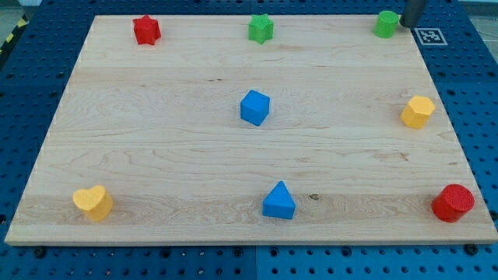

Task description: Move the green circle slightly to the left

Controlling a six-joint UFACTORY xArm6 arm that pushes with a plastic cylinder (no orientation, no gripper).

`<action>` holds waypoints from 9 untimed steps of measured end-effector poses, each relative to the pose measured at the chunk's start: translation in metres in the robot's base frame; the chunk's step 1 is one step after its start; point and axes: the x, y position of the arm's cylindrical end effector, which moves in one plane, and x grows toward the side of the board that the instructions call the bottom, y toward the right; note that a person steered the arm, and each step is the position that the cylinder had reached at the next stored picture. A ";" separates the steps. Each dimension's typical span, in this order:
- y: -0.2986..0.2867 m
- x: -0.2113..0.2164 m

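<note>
Green circle [386, 24] sits at the counter's [156, 155] top right corner, my tip [405, 24] just beside it on the view's right. I have no fingers, only the rod. I'd push level and briefly leftward, through its centre, stopping well short of the green star [261, 29].
</note>
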 end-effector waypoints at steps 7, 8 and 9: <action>-0.049 0.003; -0.052 0.003; -0.053 0.004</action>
